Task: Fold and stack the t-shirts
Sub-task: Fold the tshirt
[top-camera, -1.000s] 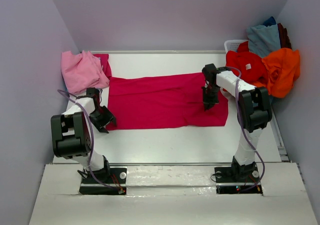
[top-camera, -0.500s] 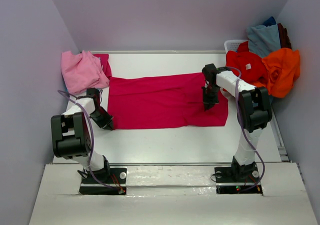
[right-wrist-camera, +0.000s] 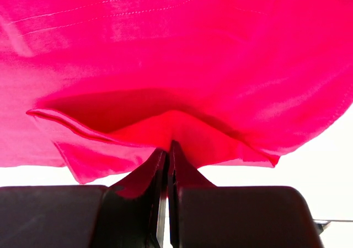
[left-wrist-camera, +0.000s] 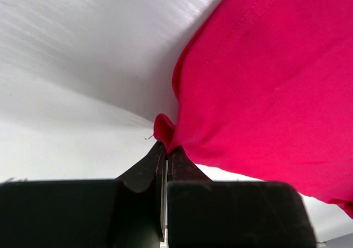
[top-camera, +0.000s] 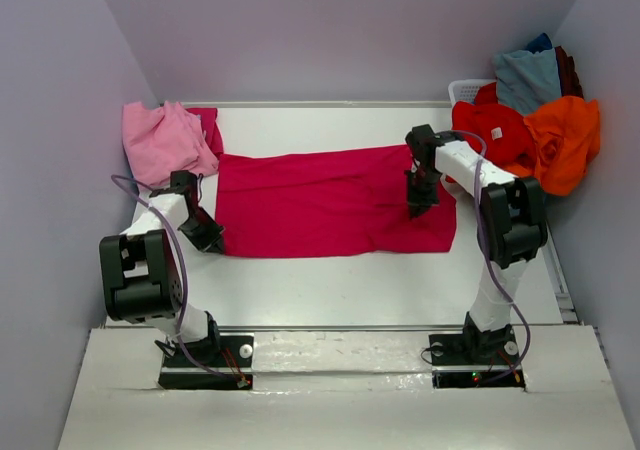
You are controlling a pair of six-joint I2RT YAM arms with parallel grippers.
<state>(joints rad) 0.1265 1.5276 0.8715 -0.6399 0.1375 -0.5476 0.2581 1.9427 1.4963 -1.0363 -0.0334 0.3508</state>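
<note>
A crimson-magenta t-shirt (top-camera: 330, 202) lies spread flat across the middle of the table. My left gripper (top-camera: 212, 242) is shut on its near left corner; in the left wrist view that corner (left-wrist-camera: 164, 131) is pinched between the fingertips (left-wrist-camera: 165, 149). My right gripper (top-camera: 418, 208) is shut on a fold of the same shirt (right-wrist-camera: 176, 124) near its right end, with cloth bunched over the fingertips (right-wrist-camera: 169, 147). A light pink t-shirt (top-camera: 160, 142) lies crumpled at the back left. Orange (top-camera: 565, 135), red (top-camera: 492, 130) and grey-blue (top-camera: 527, 78) t-shirts are heaped at the back right.
A white basket (top-camera: 466, 91) holds the heap at the back right, against the right wall. A strip of darker magenta cloth (top-camera: 208, 127) shows beside the pink shirt. Walls close in the table on the left, back and right.
My left gripper has closed from open onto the shirt's near left corner and shifted slightly left. The right gripper has stayed shut on the shirt in place.
</note>
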